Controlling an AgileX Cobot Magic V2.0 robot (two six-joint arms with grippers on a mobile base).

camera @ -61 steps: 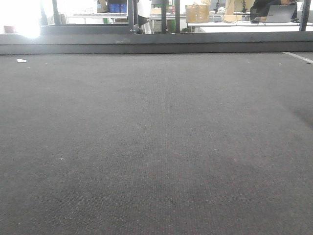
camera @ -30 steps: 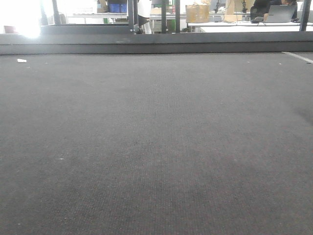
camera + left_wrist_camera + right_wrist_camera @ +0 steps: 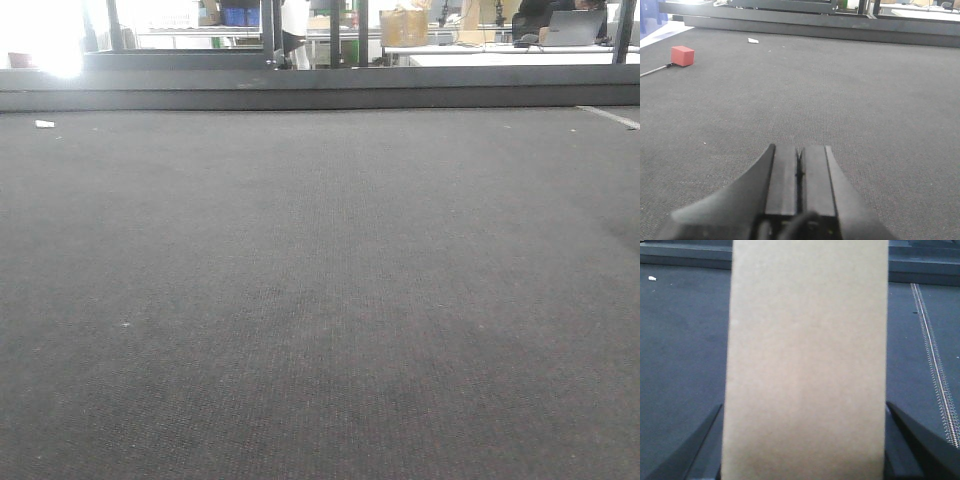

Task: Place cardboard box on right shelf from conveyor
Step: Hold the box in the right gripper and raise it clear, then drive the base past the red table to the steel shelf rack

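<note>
Right gripper (image 3: 804, 405): jaws set against the two long sides of the cardboard box (image 3: 805, 355), pinching it between them. The box filled the middle of the right wrist view, with the conveyor (image 3: 320, 280) showing dark on either side of it. Whether its underside rested on the belt or hung clear of it could not be told.

Left gripper (image 3: 799, 150): jaws pressed together, holding nothing, poised low over the belt. A red block (image 3: 682, 55) lay well off to the left on the belt and a white scrap (image 3: 753, 41) near the far rim; neither concerned the job.

The front view showed only belt, with no box on it. The right shelf appeared in no view.

Assessment: grasp made, so the first step was judged complete. Outstanding — lift, carry towards the shelf, set-down on it, and release.
</note>
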